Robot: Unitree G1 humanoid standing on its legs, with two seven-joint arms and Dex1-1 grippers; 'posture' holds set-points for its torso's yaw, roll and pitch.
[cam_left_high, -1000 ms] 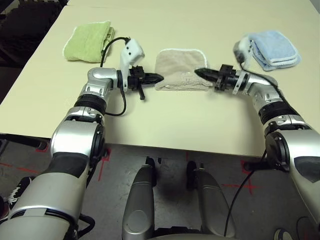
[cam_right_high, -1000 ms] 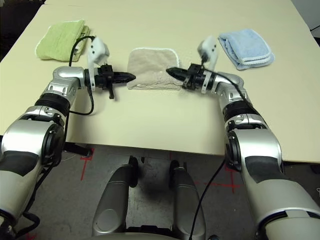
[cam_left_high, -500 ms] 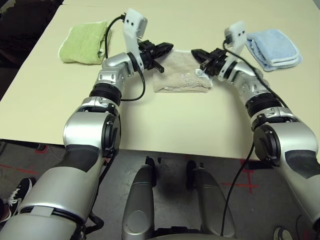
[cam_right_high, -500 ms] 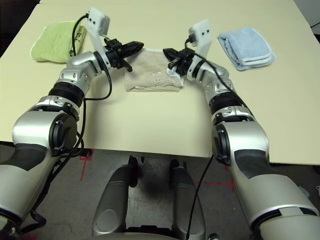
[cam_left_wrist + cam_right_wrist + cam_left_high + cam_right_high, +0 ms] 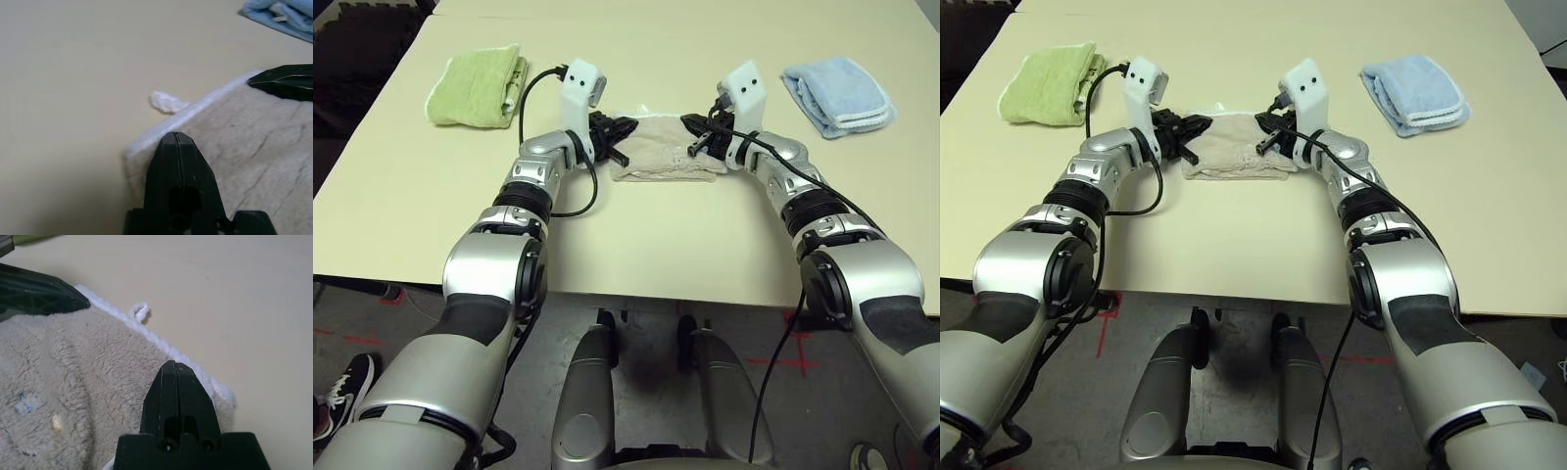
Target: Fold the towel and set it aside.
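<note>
The beige towel (image 5: 666, 155) lies folded flat at the table's middle, its white stitched edge and small hanging loop (image 5: 139, 311) at the far side. A blue and yellow dotted motif (image 5: 36, 411) shows on its top layer. My left gripper (image 5: 628, 125) is shut, its tip low over the towel's far left corner (image 5: 146, 147). My right gripper (image 5: 687, 121) is shut too, tip over the far right corner (image 5: 215, 391). No cloth shows pinched between either pair of fingers. The two tips point toward each other, a short gap apart.
A lime-green folded towel (image 5: 475, 86) lies at the far left of the cream table (image 5: 636, 235). A light blue folded towel (image 5: 837, 93) lies at the far right. Black cables run from both wrist cameras.
Both shut grippers went from the towel's near corners up and away from me, then came down onto its far corners. The towel's near edge and motif kept their place.
</note>
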